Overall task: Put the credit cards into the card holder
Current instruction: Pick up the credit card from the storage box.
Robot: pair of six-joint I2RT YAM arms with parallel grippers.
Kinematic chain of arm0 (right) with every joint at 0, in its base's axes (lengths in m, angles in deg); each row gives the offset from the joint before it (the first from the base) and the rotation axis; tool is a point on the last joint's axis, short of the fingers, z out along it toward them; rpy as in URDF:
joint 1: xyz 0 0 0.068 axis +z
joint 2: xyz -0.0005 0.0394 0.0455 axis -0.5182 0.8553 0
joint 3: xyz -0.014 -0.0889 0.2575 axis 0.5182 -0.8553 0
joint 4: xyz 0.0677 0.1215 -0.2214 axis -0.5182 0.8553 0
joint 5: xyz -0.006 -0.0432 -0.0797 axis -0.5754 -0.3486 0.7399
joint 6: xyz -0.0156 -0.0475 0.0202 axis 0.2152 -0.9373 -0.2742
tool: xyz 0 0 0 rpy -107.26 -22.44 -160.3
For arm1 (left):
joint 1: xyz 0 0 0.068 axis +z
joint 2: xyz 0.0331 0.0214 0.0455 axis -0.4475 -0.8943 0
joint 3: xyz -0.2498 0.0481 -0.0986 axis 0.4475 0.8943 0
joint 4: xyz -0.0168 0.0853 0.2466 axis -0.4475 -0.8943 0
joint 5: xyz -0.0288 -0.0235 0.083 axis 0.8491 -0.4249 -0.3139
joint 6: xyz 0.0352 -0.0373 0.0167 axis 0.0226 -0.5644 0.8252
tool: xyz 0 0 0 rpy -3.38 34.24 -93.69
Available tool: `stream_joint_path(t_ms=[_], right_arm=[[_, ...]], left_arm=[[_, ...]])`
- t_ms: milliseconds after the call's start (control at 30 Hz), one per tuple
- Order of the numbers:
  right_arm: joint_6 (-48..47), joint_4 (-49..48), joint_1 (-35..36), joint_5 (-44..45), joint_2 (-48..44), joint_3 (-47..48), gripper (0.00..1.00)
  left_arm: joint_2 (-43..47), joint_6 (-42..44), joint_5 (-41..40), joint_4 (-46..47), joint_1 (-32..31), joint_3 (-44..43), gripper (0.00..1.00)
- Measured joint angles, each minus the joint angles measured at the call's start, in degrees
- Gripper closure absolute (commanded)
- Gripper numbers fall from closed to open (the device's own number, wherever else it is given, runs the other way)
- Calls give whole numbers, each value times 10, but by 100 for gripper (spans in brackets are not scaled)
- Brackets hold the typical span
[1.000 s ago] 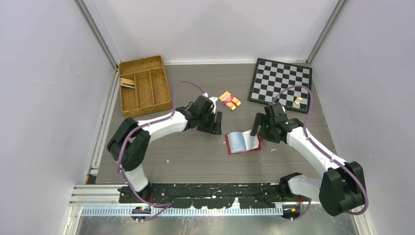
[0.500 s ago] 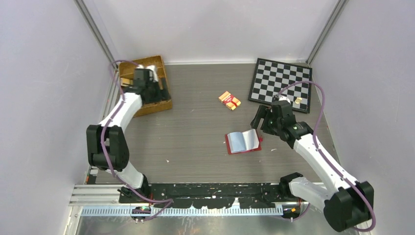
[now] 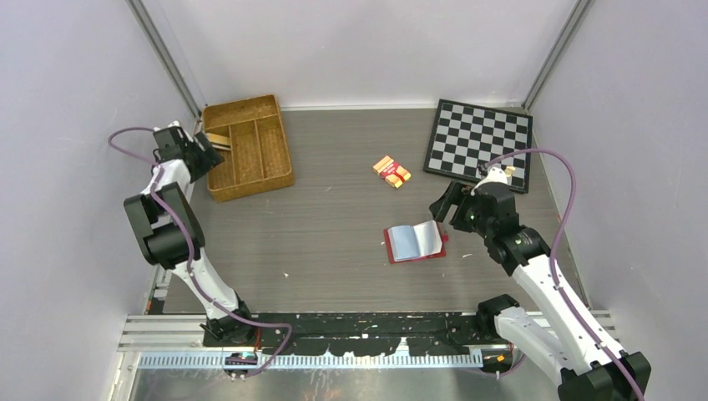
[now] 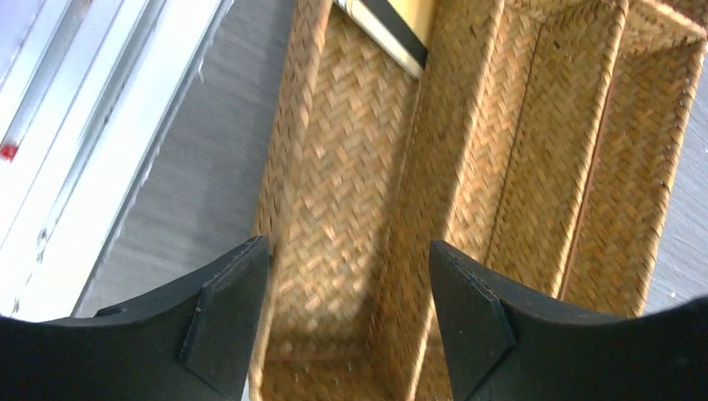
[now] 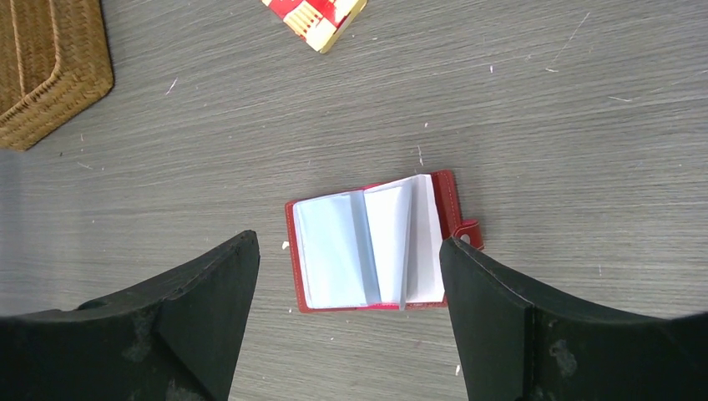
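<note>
The card holder (image 3: 413,242) lies open on the table, dark red with bluish clear sleeves facing up; it also shows in the right wrist view (image 5: 367,251). The credit cards (image 3: 219,140) lie in the left compartment of the wicker tray, and one with a dark stripe shows in the left wrist view (image 4: 392,25). My left gripper (image 3: 203,150) is open and empty above the tray's left compartment (image 4: 349,251), short of the cards. My right gripper (image 3: 444,205) is open and empty, held above the card holder's right side (image 5: 346,242).
The brown wicker divided tray (image 3: 250,185) stands at the back left by the wall rail. An orange-and-red banded pack (image 3: 391,171) lies behind the card holder. A chessboard (image 3: 477,144) sits at the back right with a small tan piece (image 3: 508,171) on it.
My left arm swung from the table's middle out to the wicker tray, then to its left edge. My right arm drew back a little. The card holder has not moved.
</note>
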Motion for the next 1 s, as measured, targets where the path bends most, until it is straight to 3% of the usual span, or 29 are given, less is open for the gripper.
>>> stream_joint_path(t_ms=[633,1000], right_arm=[[10,-29,0,-65,47,-2,15],[20,-41,0,-84,66,-2,15]], left_arm=[[-254,90,-3,-47,-5,-320,25],[-305,106,-1,-82,-5,-369,37]])
